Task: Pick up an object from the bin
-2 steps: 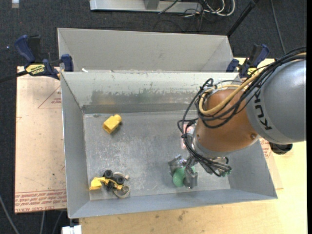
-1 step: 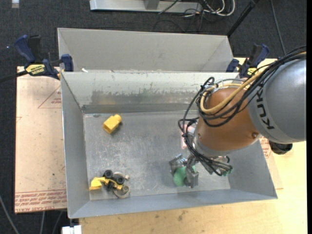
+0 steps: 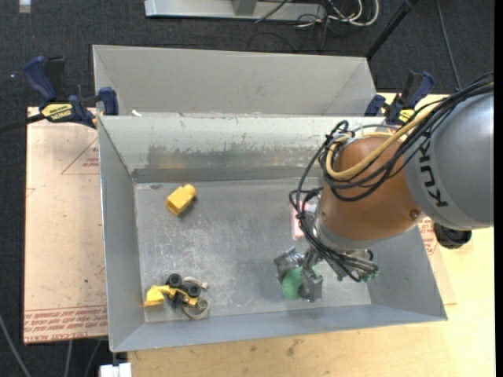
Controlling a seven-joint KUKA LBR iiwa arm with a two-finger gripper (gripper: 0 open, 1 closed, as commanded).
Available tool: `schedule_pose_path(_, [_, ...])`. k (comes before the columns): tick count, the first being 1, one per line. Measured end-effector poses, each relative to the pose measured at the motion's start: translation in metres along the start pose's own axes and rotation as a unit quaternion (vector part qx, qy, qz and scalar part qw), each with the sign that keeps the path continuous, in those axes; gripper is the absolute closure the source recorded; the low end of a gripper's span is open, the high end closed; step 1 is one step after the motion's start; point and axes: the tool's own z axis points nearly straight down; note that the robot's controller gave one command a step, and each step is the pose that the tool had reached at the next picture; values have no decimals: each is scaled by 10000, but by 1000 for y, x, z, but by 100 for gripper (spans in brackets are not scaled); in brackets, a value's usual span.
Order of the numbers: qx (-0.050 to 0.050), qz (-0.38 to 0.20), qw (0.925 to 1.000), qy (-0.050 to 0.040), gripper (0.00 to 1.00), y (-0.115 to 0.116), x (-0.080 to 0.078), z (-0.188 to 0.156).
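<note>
My gripper (image 3: 301, 277) is low in the bin's front right part, under the arm's orange cover. A small green object (image 3: 291, 286) sits right at its fingertips, and whether it lies between them I cannot make out. A yellow block (image 3: 181, 199) lies at the back left of the bin floor, far from the gripper. A yellow piece joined to black and silver metal parts (image 3: 179, 294) lies at the front left.
The arm with its orange cover and looping cables reaches in from the right and hides the bin's right side. The bin's sloped walls rise close in front and to the right of the gripper.
</note>
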Motion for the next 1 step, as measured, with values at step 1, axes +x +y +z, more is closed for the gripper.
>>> schedule_pose_path(1, [5,4,10000,-10,100,0,0,-16])
